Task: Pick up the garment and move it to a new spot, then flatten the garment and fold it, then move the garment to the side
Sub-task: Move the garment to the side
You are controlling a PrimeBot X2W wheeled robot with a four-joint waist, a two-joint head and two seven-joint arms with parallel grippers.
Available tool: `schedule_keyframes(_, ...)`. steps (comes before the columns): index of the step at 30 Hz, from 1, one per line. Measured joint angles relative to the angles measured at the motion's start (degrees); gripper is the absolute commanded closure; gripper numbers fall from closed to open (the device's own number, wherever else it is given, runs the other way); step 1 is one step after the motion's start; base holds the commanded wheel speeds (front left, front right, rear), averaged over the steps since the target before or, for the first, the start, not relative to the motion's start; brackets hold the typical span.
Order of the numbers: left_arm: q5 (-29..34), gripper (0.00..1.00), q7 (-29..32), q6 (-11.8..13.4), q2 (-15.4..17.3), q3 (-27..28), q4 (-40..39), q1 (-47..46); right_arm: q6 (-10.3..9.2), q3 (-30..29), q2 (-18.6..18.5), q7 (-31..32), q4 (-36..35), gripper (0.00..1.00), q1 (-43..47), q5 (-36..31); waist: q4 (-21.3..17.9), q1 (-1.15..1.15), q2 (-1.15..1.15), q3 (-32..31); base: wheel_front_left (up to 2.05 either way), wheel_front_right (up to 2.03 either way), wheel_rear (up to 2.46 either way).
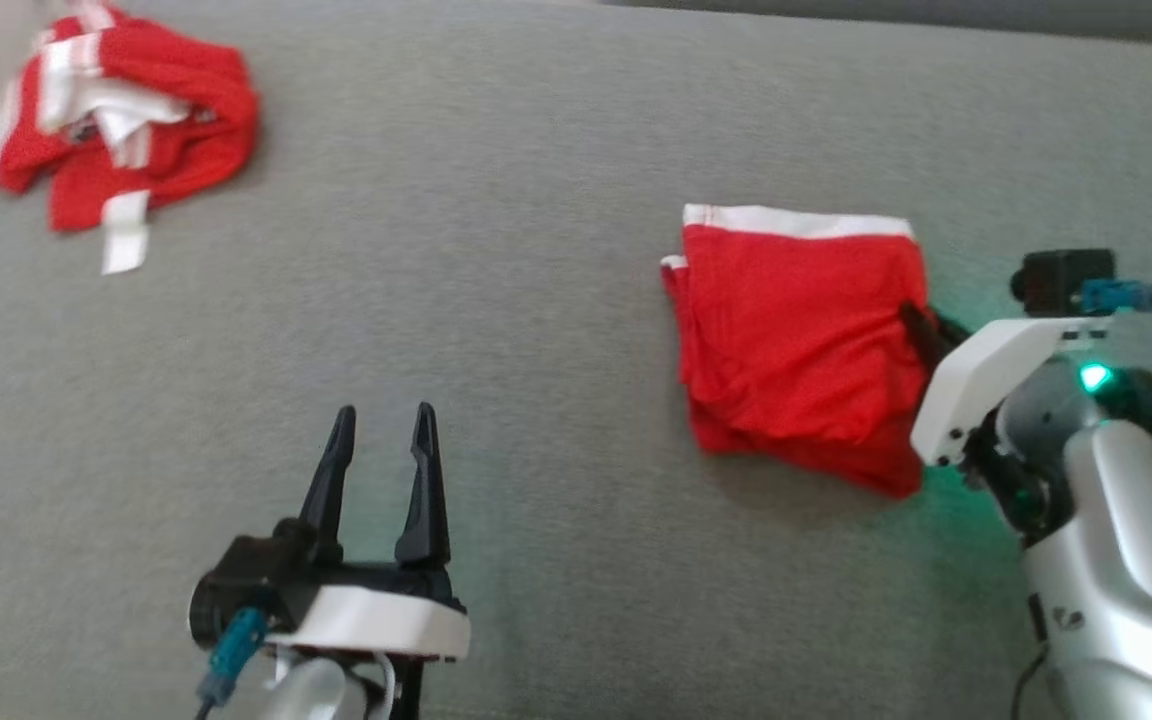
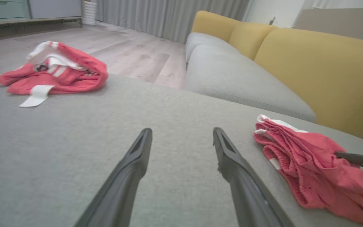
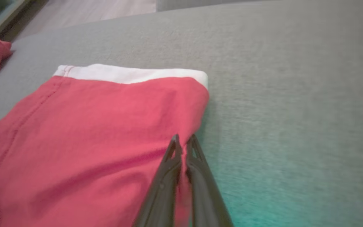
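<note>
The garment [image 1: 796, 330] is red with a white band along its far edge. It lies folded into a rough square on the grey surface, right of centre. My right gripper [image 1: 908, 312] is at its right edge, fingers pressed together with a pinch of red fabric between them [image 3: 183, 140]. In the left wrist view the garment [image 2: 310, 164] lies at the right, with a dark finger [image 2: 358, 159] of the right gripper reaching into it. My left gripper [image 1: 384, 415] hovers open over bare surface at the lower left, well apart from the garment, nothing between its fingers [image 2: 182, 132].
A second red and white garment [image 1: 126, 110] lies crumpled at the far left corner of the grey surface [image 1: 536, 300]. Beyond the far edge are a wooden floor [image 2: 121, 53] and a sofa with a grey seat [image 2: 232, 82] and a yellow back [image 2: 310, 63].
</note>
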Motion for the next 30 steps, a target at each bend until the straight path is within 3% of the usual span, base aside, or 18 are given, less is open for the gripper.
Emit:
schedule_keyframes(5, 0.88, 0.00, 0.00, -0.20, 0.05, 0.11, -0.99, -1.58, 0.00, -0.23, -2.08, -1.68, -1.33, 1.00, -0.24, -0.01, -4.22, 0.00, 0.00, 0.70, 0.00, 0.00, 0.00)
schedule_keyframes(11, 2.49, 0.00, 1.33, -0.20, 1.09, -0.26, -2.40, -4.60, 0.00, -2.65, -3.74, -3.59, -2.89, 1.00, -2.01, -0.18, -13.85, 0.00, 0.00, 2.66, 0.00, 0.00, 0.00)
schedule_keyframes(18, 4.03, 0.00, 3.99, -0.19, 2.01, -0.96, -4.26, -8.49, 0.00, -3.63, -3.91, -5.67, -2.82, 1.00, -4.50, -0.18, -21.79, 0.00, 0.00, 6.28, 0.00, 0.00, 0.00)
schedule_keyframes(25, 4.94, 0.00, 5.72, -0.08, 3.39, -1.40, -5.06, -9.72, 0.00, -3.08, -5.27, -6.11, 0.52, 1.00, -11.34, -0.76, -23.82, 0.01, 0.00, 10.78, 0.00, 0.00, 0.00)
schedule_keyframes(30, 5.44, 0.00, 5.99, 0.42, 3.48, -1.71, -6.44, -10.46, 0.00, -4.20, -10.60, -5.52, 3.74, 1.00, -16.93, -4.20, -21.38, 0.00, 0.00, 12.14, 0.00, 0.00, 0.00)
